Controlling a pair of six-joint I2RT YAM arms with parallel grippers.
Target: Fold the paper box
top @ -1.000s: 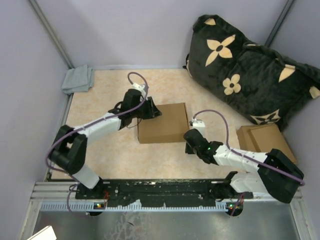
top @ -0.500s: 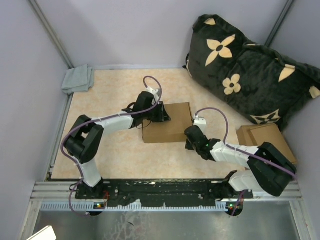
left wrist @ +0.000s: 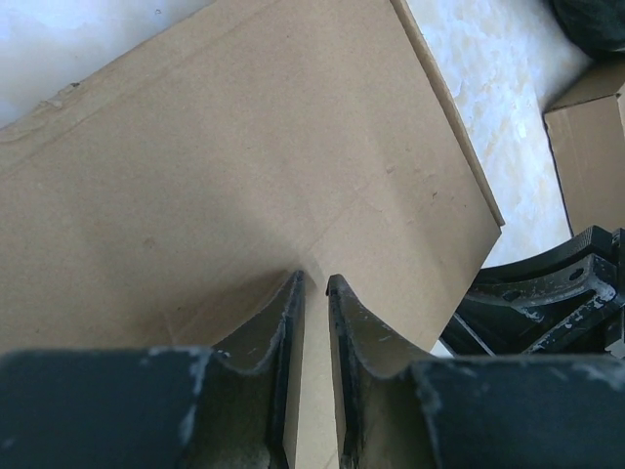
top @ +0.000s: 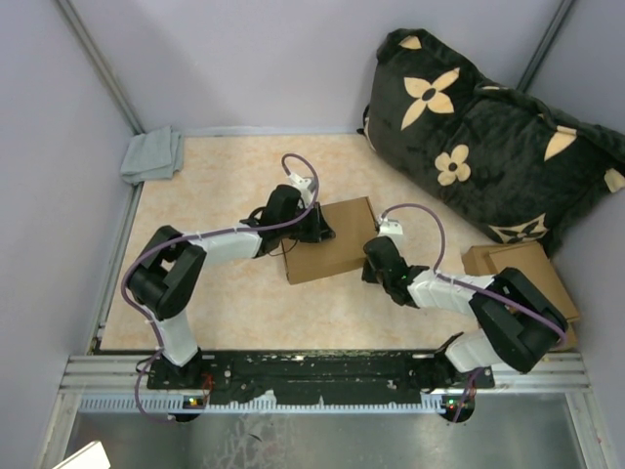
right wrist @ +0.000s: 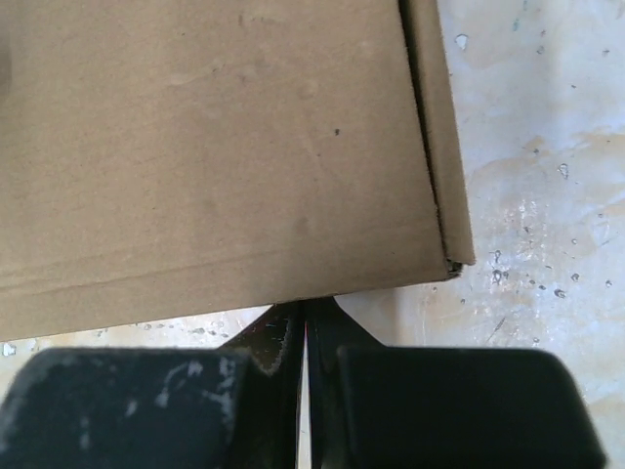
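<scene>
One beige table (top: 195, 293) carries all items. A large dark cushion (top: 479, 147) with tan flower shapes fills the table's far right corner and leans on the wall.

Both arms reach in from the near edge toward the middle of the table. The left arm bends in from the left edge side. The right arm lies low along the near right part.

The paper box (top: 332, 242) lies near the middle of the table, well apart from all four edges. It is folded shut, with its plain top panel up, and sits slightly turned from the table's edges. The wrist views show its top panel (left wrist: 244, 147) unprinted, with a side wall visible along one edge (right wrist: 215, 147).

A stack of flat cardboard pieces (top: 522, 269) lies at the right edge, just beside the cushion's near end. A folded grey cloth (top: 153, 154) lies in the far left corner.

The left gripper (top: 314, 227) is over the box's far left part. Its fingers stand a narrow slit apart (left wrist: 312, 283), with nothing between them. The tips point at the top panel; contact cannot be confirmed.

The right gripper (top: 376, 256) is at the box's right side. Its fingers are pressed fully together (right wrist: 303, 305), empty, with the tips at the panel's edge.
</scene>
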